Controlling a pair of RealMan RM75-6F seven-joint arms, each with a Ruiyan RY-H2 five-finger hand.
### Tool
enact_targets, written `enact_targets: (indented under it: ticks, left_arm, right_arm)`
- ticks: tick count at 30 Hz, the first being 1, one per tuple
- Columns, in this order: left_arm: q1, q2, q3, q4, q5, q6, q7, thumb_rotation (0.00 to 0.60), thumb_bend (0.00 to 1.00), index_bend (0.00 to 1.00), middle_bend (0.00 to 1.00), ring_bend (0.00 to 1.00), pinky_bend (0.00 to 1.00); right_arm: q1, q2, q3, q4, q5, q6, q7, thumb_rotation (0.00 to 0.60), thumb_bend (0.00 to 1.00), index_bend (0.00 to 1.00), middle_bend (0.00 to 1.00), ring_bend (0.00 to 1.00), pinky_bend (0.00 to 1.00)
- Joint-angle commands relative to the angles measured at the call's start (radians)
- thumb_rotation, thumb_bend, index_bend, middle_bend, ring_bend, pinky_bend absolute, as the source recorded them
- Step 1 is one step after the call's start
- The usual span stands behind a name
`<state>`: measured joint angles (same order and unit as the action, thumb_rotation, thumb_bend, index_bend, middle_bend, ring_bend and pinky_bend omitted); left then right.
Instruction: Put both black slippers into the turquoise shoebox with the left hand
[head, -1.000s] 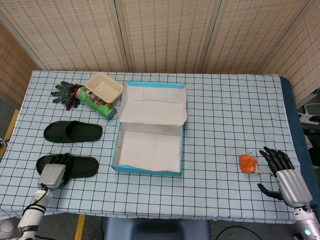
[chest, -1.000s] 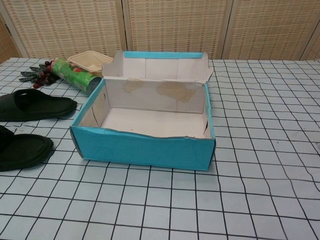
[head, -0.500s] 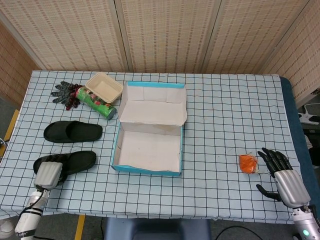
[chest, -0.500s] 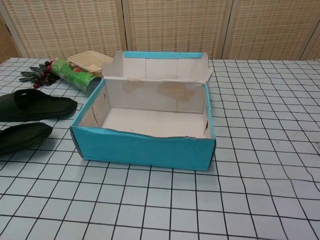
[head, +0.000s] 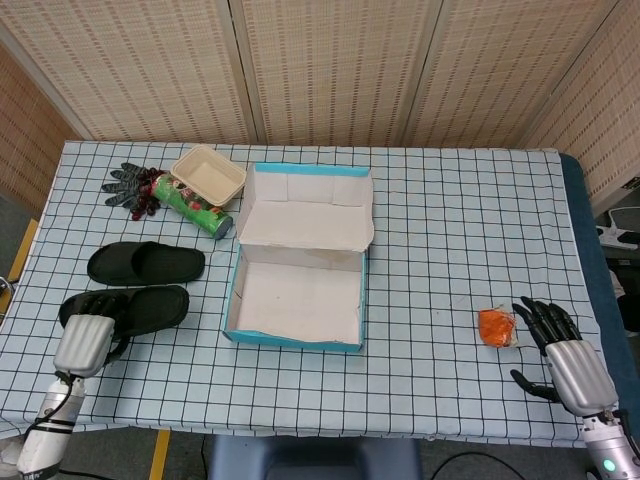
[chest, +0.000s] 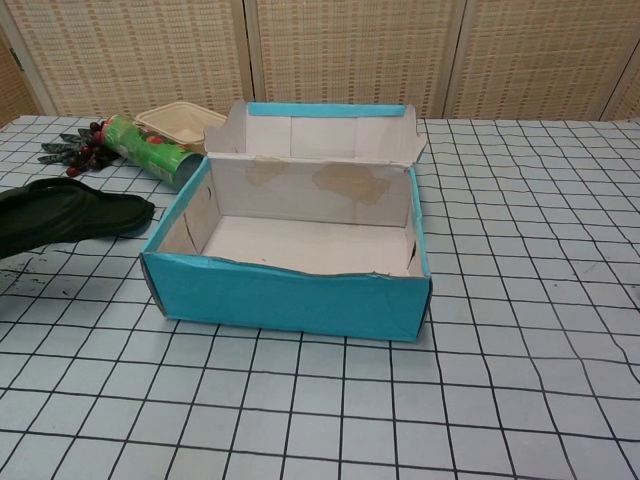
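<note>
Since a second ago the near slipper (head: 135, 309) has risen off the cloth with my left hand (head: 82, 342): its heel end sat flat at the table's near-left edge then, now it rides higher and its toe points toward 3 o'clock, at the turquoise shoebox (head: 293, 338). Fingers wrapped round its rear end, clamped on it. From the chest camera it hangs tilted over the far slipper (chest: 100, 212), partly covering it.

Far slipper (head: 145, 263) lies flat on the checked table (head: 450, 230), at 12 o'clock from the held one, just beside it. Shoebox open, lid flap up, nothing inside; well apart from both slippers, at 3 o'clock.

Right hand (head: 565, 355) hovers at the near-right corner, fingers spread, holding nothing. Orange crumpled thing (head: 495, 327) just at its 10 o'clock.

Far-left corner: green can (head: 192, 206) on its side, beige tray (head: 208, 174), dark red grapes with leaves.
</note>
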<state>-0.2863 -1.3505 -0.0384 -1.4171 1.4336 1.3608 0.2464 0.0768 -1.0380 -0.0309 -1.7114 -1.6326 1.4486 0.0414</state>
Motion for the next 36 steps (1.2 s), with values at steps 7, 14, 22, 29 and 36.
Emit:
enact_targets:
  ticks: [7,14,22,29,36]
  left_arm:
    - [-0.088,0.101,-0.073,-0.283,0.087,-0.006,0.101,0.600,0.60,0.62,0.70,0.62,0.54]
    - [-0.225,0.122,-0.158,-0.482,0.022,-0.165,0.224,0.600,0.60,0.62,0.71,0.62,0.54]
    - [-0.392,0.029,-0.237,-0.543,-0.156,-0.311,0.388,0.600,0.59,0.62,0.70,0.62,0.54]
    - [-0.511,-0.044,-0.268,-0.512,-0.332,-0.412,0.432,0.600,0.60,0.61,0.70,0.62,0.54]
    - [-0.634,-0.128,-0.294,-0.402,-0.490,-0.480,0.424,0.600,0.60,0.61,0.70,0.62,0.54]
  right_arm:
    - [0.001,0.000,-0.002,-0.003,-0.005,-0.001,-0.001,0.600,0.13,0.00,0.00,0.00,0.00]
    - [0.004,0.006,-0.001,-0.002,0.004,-0.008,0.014,0.600,0.13,0.00,0.00,0.00,0.00]
    - [0.009,0.016,0.008,0.005,0.024,-0.017,0.044,0.600,0.13,0.00,0.00,0.00,0.00]
    - [0.016,0.020,0.013,0.012,0.039,-0.030,0.062,0.600,0.13,0.00,0.00,0.00,0.00]
    - [0.029,0.020,0.015,0.020,0.054,-0.061,0.073,0.600,0.13,0.00,0.00,0.00,0.00]
